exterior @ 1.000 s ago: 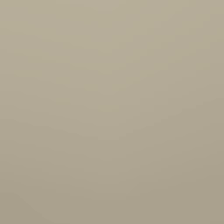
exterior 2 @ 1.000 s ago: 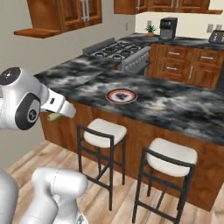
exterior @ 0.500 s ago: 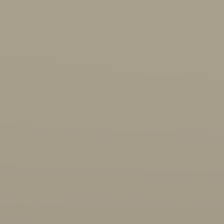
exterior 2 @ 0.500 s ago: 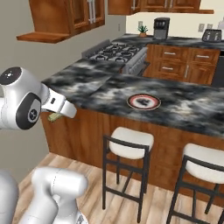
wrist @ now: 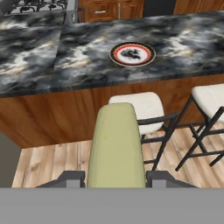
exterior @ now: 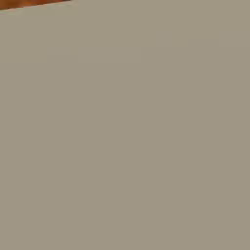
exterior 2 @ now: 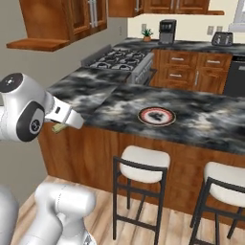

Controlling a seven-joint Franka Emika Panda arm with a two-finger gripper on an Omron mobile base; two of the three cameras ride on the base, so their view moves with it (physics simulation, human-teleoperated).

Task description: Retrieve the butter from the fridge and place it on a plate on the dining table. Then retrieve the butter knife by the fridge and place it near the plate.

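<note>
My gripper (wrist: pixel 116 178) is shut on the butter (wrist: pixel 116 144), a pale yellow-olive stick that juts forward between the two dark fingers (wrist: pixel 72 177). From the right base view the butter (exterior 2: pixel 58 128) peeks out under the white hand, left of the dining table (exterior 2: pixel 206 119) and about level with its edge. The plate (exterior 2: pixel 156 116), round with a red ring and pale centre, lies on the black marble top near its front edge. In the hand view the plate (wrist: pixel 132 53) sits ahead of the butter and farther away, on the table (wrist: pixel 78 57). The fridge and the butter knife are out of view.
Two white-cushioned black stools (exterior 2: pixel 143 162) (exterior 2: pixel 225 177) stand against the table's wood panel, below the plate. A gas stove (exterior 2: pixel 119 60), a coffee maker (exterior 2: pixel 166 31) and a toaster (exterior 2: pixel 222 38) are behind. A beige wall (exterior: pixel 125 136) fills the left base view.
The whole picture has shifted, so the base has driven: the table, plate and stools slid right in view and now look closer. The butter stays in the gripper.
</note>
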